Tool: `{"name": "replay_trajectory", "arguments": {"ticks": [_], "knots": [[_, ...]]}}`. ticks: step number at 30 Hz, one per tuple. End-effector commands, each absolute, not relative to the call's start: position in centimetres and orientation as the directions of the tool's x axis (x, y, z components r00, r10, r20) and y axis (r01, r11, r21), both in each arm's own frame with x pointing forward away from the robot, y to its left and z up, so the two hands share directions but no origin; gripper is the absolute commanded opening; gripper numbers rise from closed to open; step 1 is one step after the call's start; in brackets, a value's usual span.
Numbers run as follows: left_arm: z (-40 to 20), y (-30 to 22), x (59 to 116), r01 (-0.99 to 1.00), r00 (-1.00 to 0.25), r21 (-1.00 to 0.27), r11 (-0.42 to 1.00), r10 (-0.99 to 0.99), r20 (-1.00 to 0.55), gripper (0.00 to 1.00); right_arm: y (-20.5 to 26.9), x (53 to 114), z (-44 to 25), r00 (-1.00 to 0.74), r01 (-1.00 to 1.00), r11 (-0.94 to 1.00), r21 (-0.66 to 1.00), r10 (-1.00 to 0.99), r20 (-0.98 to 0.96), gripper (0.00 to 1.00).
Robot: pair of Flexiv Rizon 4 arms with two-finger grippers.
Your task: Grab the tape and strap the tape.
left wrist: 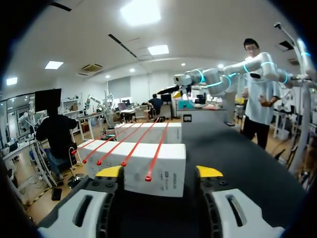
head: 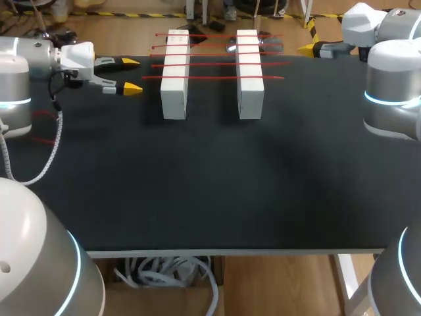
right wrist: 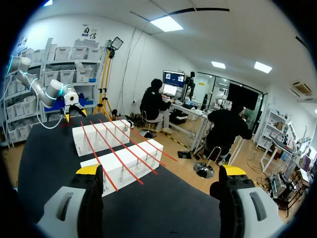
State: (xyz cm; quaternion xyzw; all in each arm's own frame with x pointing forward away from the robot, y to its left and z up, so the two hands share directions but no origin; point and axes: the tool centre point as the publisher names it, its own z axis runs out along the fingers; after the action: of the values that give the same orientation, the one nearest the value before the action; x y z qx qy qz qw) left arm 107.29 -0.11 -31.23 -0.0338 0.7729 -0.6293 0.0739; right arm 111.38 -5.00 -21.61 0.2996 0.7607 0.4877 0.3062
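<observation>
Five red tapes (head: 214, 78) are lying side by side across the tops of two white blocks, which are standing parallel on the far half of the black counter (head: 210, 184). Each tape is bridging the gap from the left white block (head: 175, 85) to the right white block (head: 250, 92) and is sticking out a little past both outer sides. The left gripper (head: 132, 75) is hovering over the far left part of the counter, near the left white block and pointing toward it, apart from the block and from the tape ends. Its fingers are standing spread and are pinching nothing; in the left wrist view the long side of that block and the tape ends are showing ahead of the yellow tips. The right gripper (right wrist: 161, 171) is hanging at the far right edge of the counter, well apart from the right white block and pointing toward the blocks. Its fingers are spread wide as well and are gripping nothing, with both blocks and the tapes lying ahead of them across the counter.
</observation>
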Motion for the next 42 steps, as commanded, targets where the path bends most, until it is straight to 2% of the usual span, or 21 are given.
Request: {"name": "replay_trajectory", "arguments": {"ticks": [1, 9, 26, 34, 38, 42], "knots": [[-31.8, -0.3, 108.1, 0.043, -0.989, -0.98, 0.196, -0.127, -0.069, 0.42, -5.0, 111.4, -21.6, -0.633, 0.157, 0.345, 0.925, 0.754, -0.174, 1.0], [-32.4, -0.7, 108.2, 0.035, -0.991, -0.982, 0.186, -0.12, -0.058, 0.46, -5.0, 111.4, -21.6, -0.633, 0.157, 0.345, 0.925, 0.754, -0.174, 1.0], [-32.9, -0.9, 108.3, 0.028, -0.993, -0.985, 0.17, -0.108, -0.047, 0.41, -5.0, 111.4, -21.6, -0.633, 0.157, 0.345, 0.925, 0.754, -0.174, 1.0], [-33.1, -0.9, 108.4, 0.026, -0.993, -0.985, 0.172, -0.105, -0.045, 0.29, -5.0, 111.4, -21.6, -0.633, 0.157, 0.345, 0.925, 0.754, -0.174, 1.0], [-33.2, -0.8, 108.4, 0.021, -0.993, -0.985, 0.174, -0.107, -0.041, 0.33, -5.0, 111.4, -21.6, -0.633, 0.157, 0.345, 0.925, 0.754, -0.174, 1.0], [-33.3, -0.8, 108.5, 0.018, -0.993, -0.985, 0.173, -0.109, -0.037, 0.32, -5.0, 111.4, -21.6, -0.633, 0.157, 0.345, 0.925, 0.754, -0.174, 1.0]]}}
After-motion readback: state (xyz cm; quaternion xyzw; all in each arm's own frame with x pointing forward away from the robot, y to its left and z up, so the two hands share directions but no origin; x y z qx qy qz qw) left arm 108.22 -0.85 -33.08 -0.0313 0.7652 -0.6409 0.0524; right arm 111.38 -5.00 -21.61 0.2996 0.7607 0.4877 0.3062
